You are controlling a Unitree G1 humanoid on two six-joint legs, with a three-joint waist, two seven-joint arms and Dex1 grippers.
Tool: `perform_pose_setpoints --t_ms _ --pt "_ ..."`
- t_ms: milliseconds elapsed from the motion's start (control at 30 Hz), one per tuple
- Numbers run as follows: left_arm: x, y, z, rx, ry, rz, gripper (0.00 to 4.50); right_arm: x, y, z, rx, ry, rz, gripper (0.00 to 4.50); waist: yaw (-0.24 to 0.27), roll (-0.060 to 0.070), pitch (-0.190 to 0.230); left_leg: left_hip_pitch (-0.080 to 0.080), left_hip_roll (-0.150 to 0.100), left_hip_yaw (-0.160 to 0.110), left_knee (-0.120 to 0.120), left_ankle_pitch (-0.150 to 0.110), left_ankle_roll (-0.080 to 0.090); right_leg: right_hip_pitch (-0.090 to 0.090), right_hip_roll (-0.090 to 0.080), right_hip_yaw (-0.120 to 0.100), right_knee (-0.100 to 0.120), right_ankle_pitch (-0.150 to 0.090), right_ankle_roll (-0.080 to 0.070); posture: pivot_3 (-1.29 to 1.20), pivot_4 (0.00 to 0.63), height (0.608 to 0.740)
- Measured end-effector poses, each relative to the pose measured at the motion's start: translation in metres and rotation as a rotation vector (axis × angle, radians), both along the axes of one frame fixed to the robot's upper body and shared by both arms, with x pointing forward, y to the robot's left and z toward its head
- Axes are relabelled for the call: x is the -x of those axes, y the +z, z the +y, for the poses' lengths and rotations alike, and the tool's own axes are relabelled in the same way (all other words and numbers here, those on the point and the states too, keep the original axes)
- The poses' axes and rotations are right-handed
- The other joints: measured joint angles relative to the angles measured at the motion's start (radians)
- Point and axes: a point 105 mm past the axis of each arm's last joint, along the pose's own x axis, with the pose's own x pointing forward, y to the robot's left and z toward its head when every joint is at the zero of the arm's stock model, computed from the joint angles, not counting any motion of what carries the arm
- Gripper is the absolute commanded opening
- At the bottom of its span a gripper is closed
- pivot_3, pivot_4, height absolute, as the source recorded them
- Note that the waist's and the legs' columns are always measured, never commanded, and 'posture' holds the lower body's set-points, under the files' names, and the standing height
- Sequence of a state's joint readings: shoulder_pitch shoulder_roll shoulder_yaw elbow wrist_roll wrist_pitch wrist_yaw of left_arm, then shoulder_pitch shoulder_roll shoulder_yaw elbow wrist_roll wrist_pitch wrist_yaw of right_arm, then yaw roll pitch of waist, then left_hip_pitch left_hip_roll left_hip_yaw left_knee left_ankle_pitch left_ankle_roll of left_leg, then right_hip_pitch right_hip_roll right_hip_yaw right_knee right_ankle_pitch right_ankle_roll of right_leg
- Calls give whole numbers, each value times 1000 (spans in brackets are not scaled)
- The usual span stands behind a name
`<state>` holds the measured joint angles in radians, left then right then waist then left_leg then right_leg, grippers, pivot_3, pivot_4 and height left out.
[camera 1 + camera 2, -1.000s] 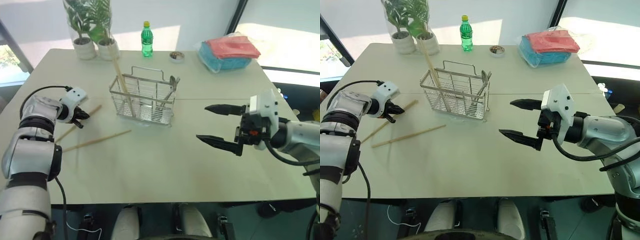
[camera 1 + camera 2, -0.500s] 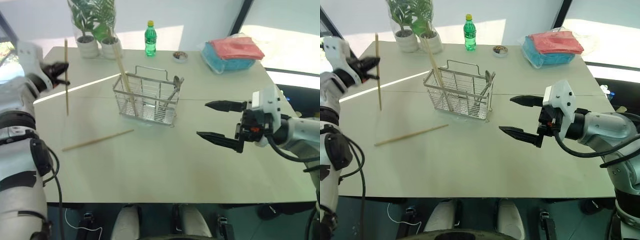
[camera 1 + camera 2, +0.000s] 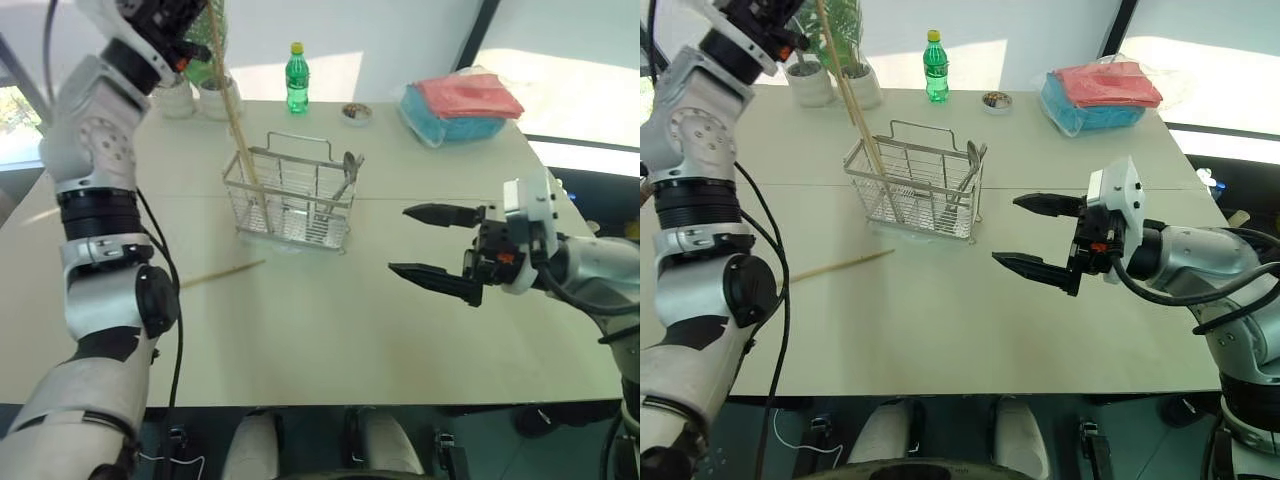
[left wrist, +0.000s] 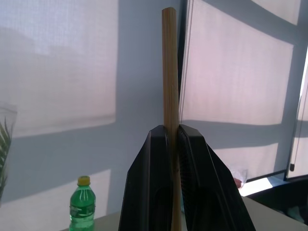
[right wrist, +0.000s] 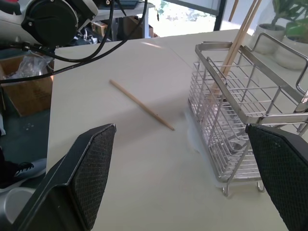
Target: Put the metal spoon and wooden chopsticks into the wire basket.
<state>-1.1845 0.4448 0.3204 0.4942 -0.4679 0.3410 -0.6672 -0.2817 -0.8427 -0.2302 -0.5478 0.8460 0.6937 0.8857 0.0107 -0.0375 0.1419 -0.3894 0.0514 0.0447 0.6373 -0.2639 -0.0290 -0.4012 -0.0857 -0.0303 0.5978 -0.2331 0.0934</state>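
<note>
Since the earlier frame your left hand (image 4: 172, 144) has risen from the table (image 3: 330, 320) high above the wire basket (image 3: 290, 200), and one chopstick went up with it; the right hand (image 3: 437, 248) kept its place.

Going from the big things to the small ones: the table carries the wire basket near its middle. In the basket two of the wooden chopsticks (image 3: 240, 150) already stand at the end nearer the two plant pots (image 3: 195, 95), leaning over the rim. The metal spoon (image 3: 345, 175) is inside too, at the opposite end, bowl upward. So I judge the spoon part done and the chopsticks part only begun.

Your left hand is clenched on the third chopstick (image 4: 169, 67), which sticks up between the fingers. I cannot tell how its lower end stands to the basket, as it overlaps the standing sticks in the head views. Your right hand is released, fingers spread wide, holding nothing, well apart from the basket on the side away from the pots.

One more chopstick (image 3: 222, 273) lies flat on the table, just beside the basket on the near side. It seems to me this one remains to be picked up after the held one goes in.
</note>
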Motion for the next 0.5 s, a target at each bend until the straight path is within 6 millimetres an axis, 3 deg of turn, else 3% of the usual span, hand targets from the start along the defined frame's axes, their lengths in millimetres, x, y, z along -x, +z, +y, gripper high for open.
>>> perform_pose_setpoints --t_ms 333,367,400,500 --pt "-12 -85 -10 -75 28 165 34 -4 1 1 -32 -36 5 4500 2 0 0 0 0 -1 0 0 0 1 0 0 -1 0 0 0 150 723" --pt "-12 -93 -13 -72 25 180 808 -4 1 0 -34 -40 5 4500 3 0 0 0 0 -1 0 0 0 1 0 0 -1 0 0 0 150 723" --pt "-13 -101 -14 -65 25 200 1078 -4 2 0 -36 -43 6 4500 4 0 0 -1 0 -1 1 0 0 1 0 0 -1 0 0 0 150 723" --pt "-13 -106 -16 -53 27 223 2610 -5 5 1 -41 -46 -3 4500 2 0 0 -1 0 -2 2 0 0 1 0 0 -1 0 0 0 150 723"
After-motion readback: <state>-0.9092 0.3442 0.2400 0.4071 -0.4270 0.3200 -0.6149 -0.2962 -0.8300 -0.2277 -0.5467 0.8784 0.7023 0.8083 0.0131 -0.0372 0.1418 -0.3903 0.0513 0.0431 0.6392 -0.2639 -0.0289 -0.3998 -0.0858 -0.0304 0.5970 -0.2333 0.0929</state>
